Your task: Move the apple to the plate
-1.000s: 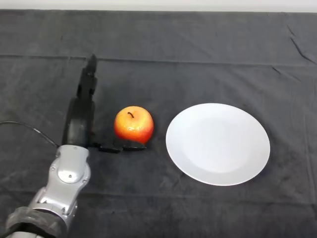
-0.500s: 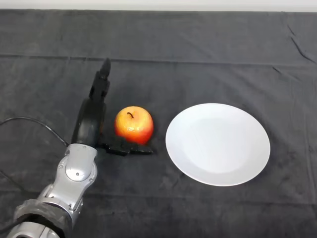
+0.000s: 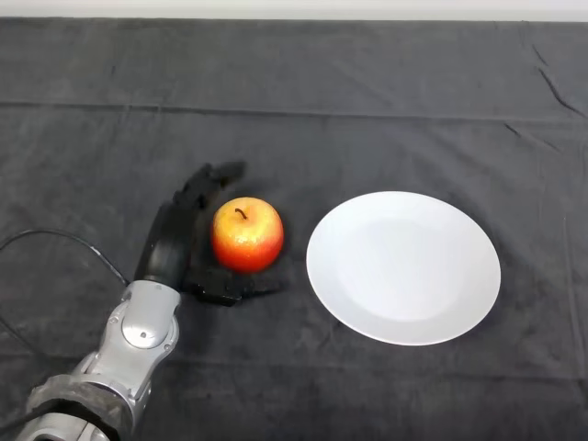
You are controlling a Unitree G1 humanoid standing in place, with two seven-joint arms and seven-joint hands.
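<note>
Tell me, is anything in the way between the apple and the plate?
Nothing visible. The apple sits just left of the plate, with only bare dark cloth between them. The robot hand curls round the apple's far-left side.

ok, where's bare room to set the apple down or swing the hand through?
The plate is bare. Open cloth lies behind the plate and apple, and along the near edge under the plate. It is tight only at the apple, where the hand curls round its left side.

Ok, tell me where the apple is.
In the head view the apple sits left of centre on the dark cloth, between the robot hand and the white plate.
</note>
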